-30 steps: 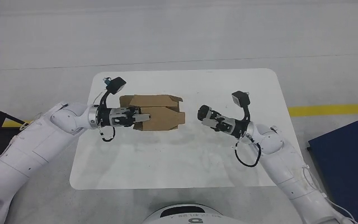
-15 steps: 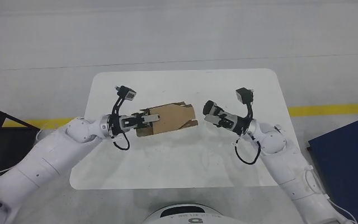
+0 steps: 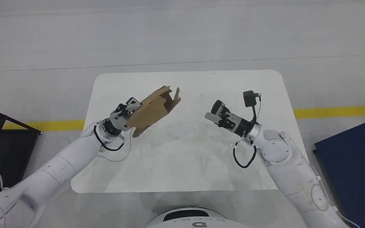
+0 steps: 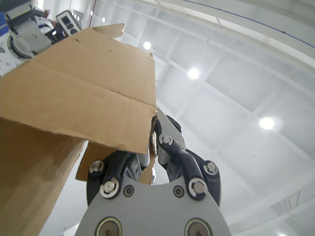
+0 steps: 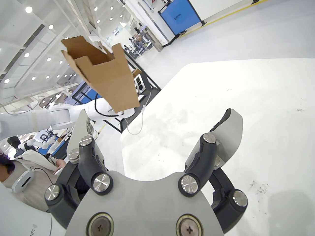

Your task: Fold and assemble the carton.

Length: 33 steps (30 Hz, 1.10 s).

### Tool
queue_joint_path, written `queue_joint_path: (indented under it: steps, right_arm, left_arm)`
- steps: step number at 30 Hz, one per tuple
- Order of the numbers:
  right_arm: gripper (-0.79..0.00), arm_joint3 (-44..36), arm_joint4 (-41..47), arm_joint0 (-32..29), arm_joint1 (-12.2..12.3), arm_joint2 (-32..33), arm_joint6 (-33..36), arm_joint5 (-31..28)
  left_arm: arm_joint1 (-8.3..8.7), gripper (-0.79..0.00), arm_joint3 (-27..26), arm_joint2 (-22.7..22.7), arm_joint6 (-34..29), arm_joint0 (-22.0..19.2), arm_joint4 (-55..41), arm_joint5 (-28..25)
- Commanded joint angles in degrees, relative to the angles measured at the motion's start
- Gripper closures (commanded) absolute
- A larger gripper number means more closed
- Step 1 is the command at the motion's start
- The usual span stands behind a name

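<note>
The brown corrugated cardboard carton (image 3: 153, 107), a half-open sleeve with loose end flaps, tilts above the white surface (image 3: 194, 165), left gripper (image 4: 153, 146) fingers clenched on its lower edge; right gripper (image 5: 156, 119) fingers released.

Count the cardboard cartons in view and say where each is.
1. The brown cardboard carton is clamped in the left gripper, raised and tilted above the white table. Nothing seems to hide another.

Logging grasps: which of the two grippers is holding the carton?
The left gripper, shut on the carton; the right gripper is open and empty.
</note>
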Motion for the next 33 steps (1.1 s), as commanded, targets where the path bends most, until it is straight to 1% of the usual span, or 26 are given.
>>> queue_joint_path:
  steps: [1, 4, 9, 13, 22, 33]
  right_arm:
    - [-0.785, -0.3, -0.44, 0.34, -0.19, -0.62, -0.74, 1.52]
    - [-0.785, -1.08, -1.74, 1.63, -0.52, -2.43, 0.17, 4.44]
    - [-0.785, -0.9, -1.22, 3.64, -1.05, -4.34, -0.06, 5.02]
    - [-0.785, -0.44, -1.11, 4.06, -1.2, -4.19, -1.21, 4.51]
    - [-0.785, -2.66, -2.38, 3.88, -1.28, -4.95, 0.75, 4.57]
    - [-0.785, -3.91, -2.25, 8.01, -2.13, -9.69, 5.67, 5.74]
  left_arm:
    - [-1.13, 0.0, 0.59, 0.33, -0.86, -0.14, 1.91, 1.04]
    - [-2.59, 0.0, 1.36, 0.48, -2.27, -0.48, 4.75, 1.58]
    - [-4.6, 0.0, 2.63, -0.15, -3.32, -1.22, 8.28, 2.05]
    - [-5.79, 0.0, 3.84, -1.05, -3.54, -1.25, 10.39, 2.0]
    - [-7.76, 0.0, 5.29, -3.94, -3.57, -0.15, 12.41, 1.97]
    - [-9.6, 0.0, 5.67, -7.27, -3.84, 1.18, 15.42, 2.56]
